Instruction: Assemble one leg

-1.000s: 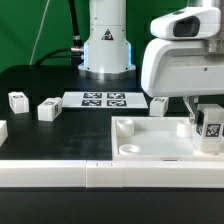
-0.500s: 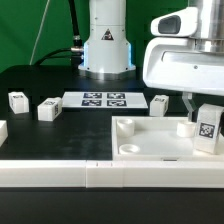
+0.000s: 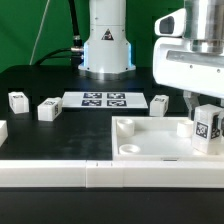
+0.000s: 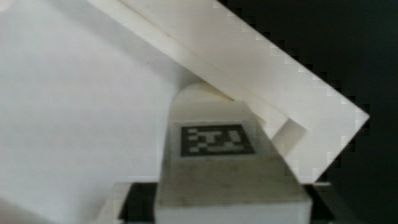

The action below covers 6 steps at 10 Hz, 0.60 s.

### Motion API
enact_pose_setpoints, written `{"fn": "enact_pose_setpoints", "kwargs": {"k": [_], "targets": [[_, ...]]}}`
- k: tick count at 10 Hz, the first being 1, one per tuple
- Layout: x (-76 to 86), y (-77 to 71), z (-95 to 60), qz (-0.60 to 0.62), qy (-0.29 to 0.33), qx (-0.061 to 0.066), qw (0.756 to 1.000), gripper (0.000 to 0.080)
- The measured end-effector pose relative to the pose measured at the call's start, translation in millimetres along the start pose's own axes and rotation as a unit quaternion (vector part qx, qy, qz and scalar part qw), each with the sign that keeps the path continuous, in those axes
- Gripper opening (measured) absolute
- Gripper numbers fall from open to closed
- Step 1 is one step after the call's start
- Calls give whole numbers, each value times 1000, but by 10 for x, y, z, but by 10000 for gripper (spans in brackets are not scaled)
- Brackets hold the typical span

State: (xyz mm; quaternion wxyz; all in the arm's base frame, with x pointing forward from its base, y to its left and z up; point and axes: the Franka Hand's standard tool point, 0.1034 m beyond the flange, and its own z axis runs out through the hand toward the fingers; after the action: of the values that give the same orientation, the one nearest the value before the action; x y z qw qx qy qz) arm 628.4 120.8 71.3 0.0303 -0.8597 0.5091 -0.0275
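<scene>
My gripper (image 3: 204, 108) is shut on one leg (image 3: 208, 125), a small white block whose marker tag faces the camera. It holds the leg upright at the near corner of the large white tray (image 3: 150, 146), on the exterior view's right. In the wrist view the leg (image 4: 217, 150) fills the space between the dark fingers (image 4: 143, 205), and its far end lies by the tray's raised corner wall (image 4: 267, 75). I cannot tell if the leg touches the tray. Three more legs lie loose on the black table: two at the left (image 3: 17, 100) (image 3: 48, 110) and one behind the tray (image 3: 160, 102).
The marker board (image 3: 105, 98) lies flat in front of the robot base (image 3: 106, 45). A white bar (image 3: 90, 175) runs along the table's near edge. Another white part (image 3: 2, 128) shows at the exterior view's left edge.
The arm's wrist housing has turned in place. The held leg has stayed at the tray's corner, turning in place.
</scene>
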Motion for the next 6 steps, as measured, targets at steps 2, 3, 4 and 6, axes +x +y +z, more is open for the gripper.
{"fn": "enact_pose_setpoints", "kwargs": {"k": [2,3,4,6], "targets": [[0,2,1,30,-2,1,1000,292],[-2,1,1,9,-2,1,1000,367],[-5,-1,1,7,-2,1,1000,367],[8,0,-2,-111,0,0,994,625]]}}
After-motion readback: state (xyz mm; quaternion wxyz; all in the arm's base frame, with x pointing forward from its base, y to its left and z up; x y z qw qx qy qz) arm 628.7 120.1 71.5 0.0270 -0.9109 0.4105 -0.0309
